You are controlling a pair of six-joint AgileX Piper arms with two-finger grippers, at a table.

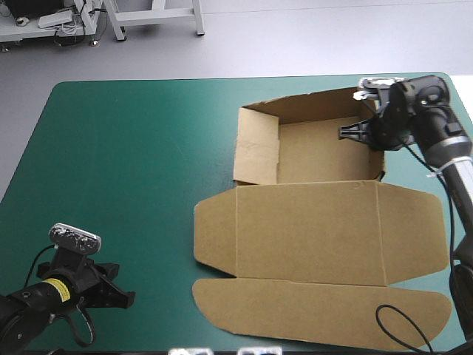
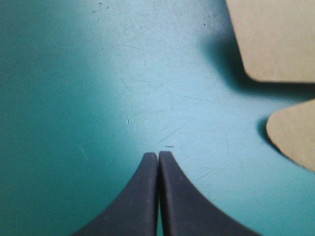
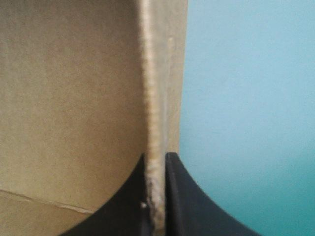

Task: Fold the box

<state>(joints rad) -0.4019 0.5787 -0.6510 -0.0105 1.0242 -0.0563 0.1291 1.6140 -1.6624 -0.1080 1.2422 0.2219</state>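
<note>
**Item 1: right gripper (image 3: 156, 158).** Its black fingers (image 3: 179, 201) are pressed all but together on the upper edge of the box's right wall (image 3: 153, 73). The board's raw edge runs straight out from between them. The brown inner face lies to one side of the wall and the bare teal-green cover (image 3: 246, 98) to the other. In the high view I place this grip at the tray's right side, near the table's right edge.

**Item 2: left gripper (image 2: 158, 153).** Its fingers meet in one point with nothing between them, over bare cover near the table's near-left corner. Two rounded flap corners of the box lie ahead and to one side, apart from it.

**Item 3: box (image 1: 310, 229).** It sits right of the table's centre. The tray half is toward the far edge, with the left wall (image 1: 257, 148) and far wall (image 1: 314, 102) raised. The lid (image 1: 307, 231) lies flat toward the near edge with its two side flaps spread. Its long rounded front flap (image 1: 318, 314) is nearest the table's edge.

**Step in hand, as I judge it.** The right wall already stands; I hold it to drag the whole box to the right. I cannot tell whether its tuck has seated.

**Next move calls for:**
- pulling the box toward the table's right edge before I let go;
- opening the fingers without dragging the board outward;
- using the left arm, idle and well apart, to brace the tray should it twist.
</note>
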